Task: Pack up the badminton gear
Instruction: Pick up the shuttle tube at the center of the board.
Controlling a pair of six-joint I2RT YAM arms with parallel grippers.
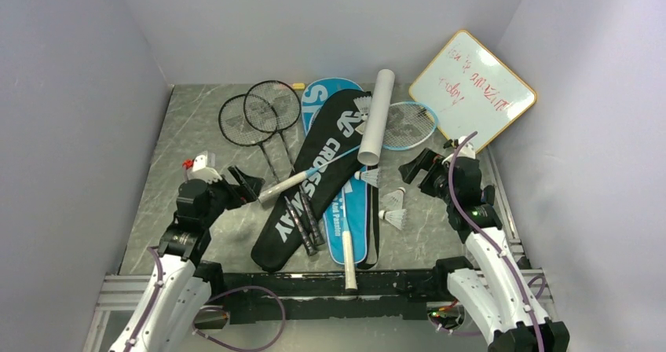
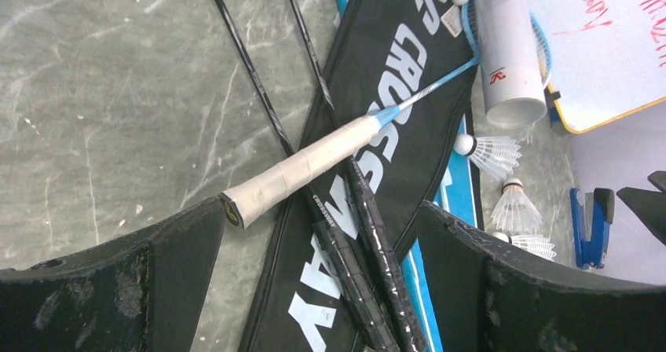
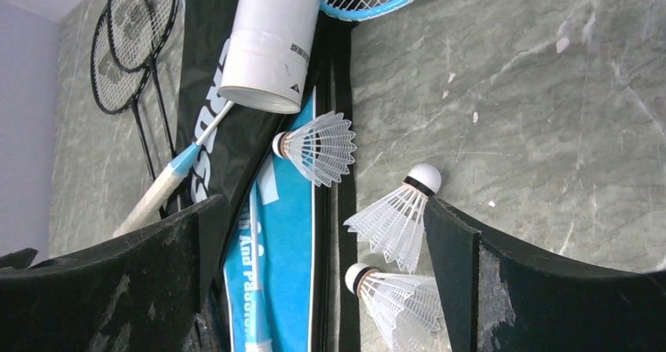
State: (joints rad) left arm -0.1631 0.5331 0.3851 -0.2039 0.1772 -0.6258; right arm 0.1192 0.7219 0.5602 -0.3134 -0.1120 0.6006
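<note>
Two black rackets point(image 1: 259, 115) lie at the back left, their handles point(image 2: 369, 265) crossing the black CROSSWAY cover point(image 1: 314, 183). The blue SPORT cover point(image 1: 345, 218) lies under it. A light-blue racket point(image 1: 408, 124) has its white grip point(image 2: 298, 171) on the black cover. The white tube point(image 1: 377, 116) rests across both. Three shuttlecocks point(image 3: 397, 218) point(image 3: 393, 297) point(image 3: 318, 146) lie right of the covers. My left gripper point(image 2: 322, 289) hovers open near the end of the white grip. The right gripper point(image 3: 322, 289) hangs open, empty, over bare table right of the blue cover and the shuttlecocks.
A wood-framed whiteboard point(image 1: 473, 89) with red writing leans in the back right corner. A small marker point(image 1: 298, 86) lies by the back wall. Grey walls close in on three sides. Another white-gripped handle point(image 1: 348, 262) runs along the blue cover to the near rail.
</note>
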